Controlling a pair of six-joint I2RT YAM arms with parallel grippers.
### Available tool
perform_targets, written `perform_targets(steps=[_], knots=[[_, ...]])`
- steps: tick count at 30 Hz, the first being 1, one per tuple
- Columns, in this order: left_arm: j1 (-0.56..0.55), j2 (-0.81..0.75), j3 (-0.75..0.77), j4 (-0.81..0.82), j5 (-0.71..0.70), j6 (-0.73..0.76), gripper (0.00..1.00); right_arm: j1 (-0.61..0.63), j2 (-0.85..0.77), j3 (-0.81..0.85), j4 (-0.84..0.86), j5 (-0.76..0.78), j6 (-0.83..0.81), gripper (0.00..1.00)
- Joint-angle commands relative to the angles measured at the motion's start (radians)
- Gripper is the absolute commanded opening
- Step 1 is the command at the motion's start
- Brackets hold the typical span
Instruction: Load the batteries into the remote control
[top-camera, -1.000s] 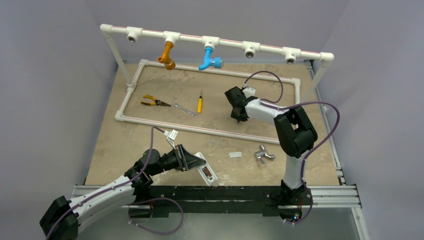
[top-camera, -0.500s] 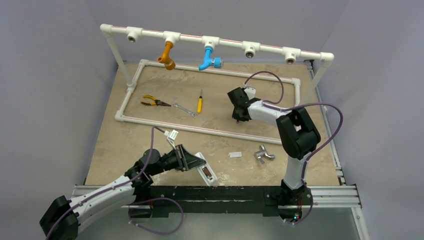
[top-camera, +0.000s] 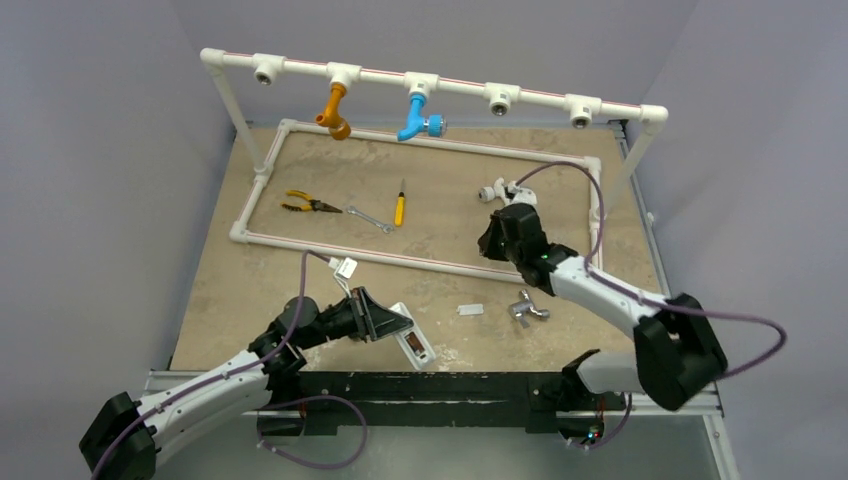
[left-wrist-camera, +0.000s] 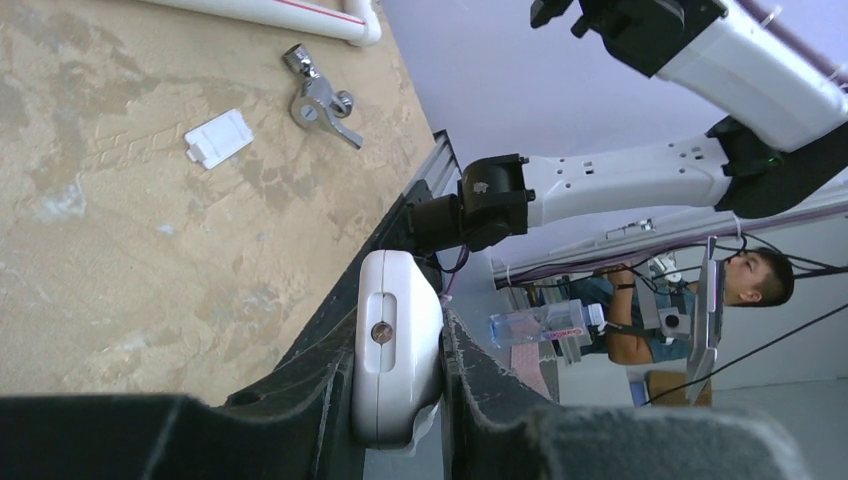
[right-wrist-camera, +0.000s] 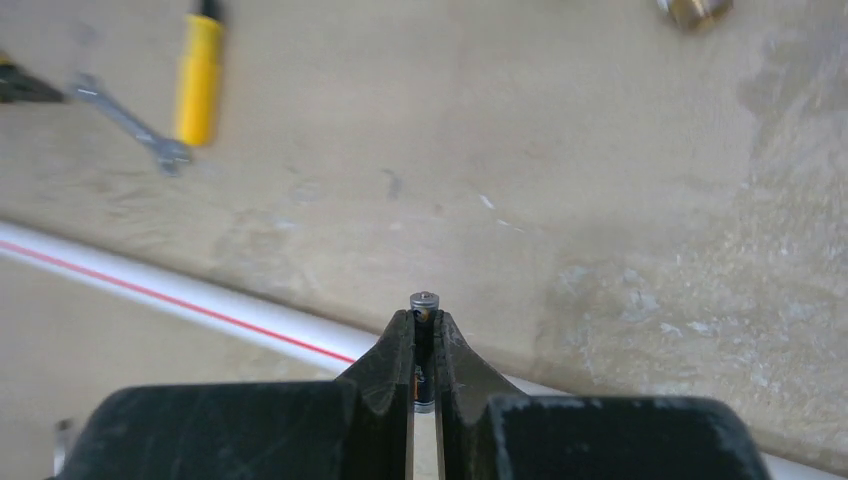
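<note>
My left gripper (top-camera: 383, 322) is shut on the white remote control (top-camera: 411, 342) at the table's near edge, with its dark battery bay facing up. The left wrist view shows the remote control (left-wrist-camera: 398, 300) end-on, squeezed between the two dark fingers of the left gripper (left-wrist-camera: 397, 390). Over the near rail of the pipe frame, my right gripper (top-camera: 497, 241) hangs above the table. In the right wrist view the right gripper (right-wrist-camera: 424, 320) is shut on a slim dark battery (right-wrist-camera: 424, 300), whose silver tip pokes out past the fingertips. Another battery shows in the remote control's bay.
A small white cover (top-camera: 470, 310) and a silver tap fitting (top-camera: 527, 308) lie between the arms. Inside the white pipe frame (top-camera: 400, 257) lie pliers (top-camera: 303, 204), a wrench (top-camera: 368, 218), a yellow screwdriver (top-camera: 400, 207) and a white fitting (top-camera: 497, 190). Orange and blue taps hang from the overhead pipe (top-camera: 470, 88).
The right gripper closed on the battery inside the frame, then came towards the near right as its elbow swung down and out. The left arm and remote have not moved.
</note>
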Motion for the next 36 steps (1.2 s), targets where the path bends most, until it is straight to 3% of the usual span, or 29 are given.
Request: perform_targets(steps=[1, 4, 9, 15, 18, 22, 29, 36], knots=[[-0.003, -0.012, 0.054, 0.136, 0.065, 0.104, 0.0, 0.005, -0.264, -0.115, 0.308, -0.14, -0.123, 0.0], [-0.003, -0.018, 0.075, 0.157, 0.117, 0.194, 0.0, 0.005, -0.423, -0.21, 0.407, -0.195, -0.147, 0.0], [-0.008, -0.024, 0.121, 0.165, 0.201, 0.327, 0.0, 0.005, -0.65, -0.364, 0.563, -0.424, -0.2, 0.0], [-0.023, -0.029, 0.17, 0.129, 0.224, 0.411, 0.0, 0.006, -0.815, -0.41, 0.569, -0.704, -0.228, 0.0], [-0.028, -0.02, 0.186, 0.118, 0.214, 0.413, 0.0, 0.006, -0.871, -0.424, 0.584, -0.785, -0.16, 0.0], [-0.034, 0.003, 0.191, 0.142, 0.202, 0.393, 0.0, 0.006, -0.932, -0.514, 0.829, -0.849, 0.026, 0.0], [-0.04, 0.063, 0.219, 0.206, 0.214, 0.354, 0.0, 0.006, -0.919, -0.698, 1.451, -0.831, 0.369, 0.0], [-0.044, 0.118, 0.235, 0.285, 0.242, 0.336, 0.0, 0.006, -0.875, -0.67, 1.626, -1.031, 0.37, 0.0]])
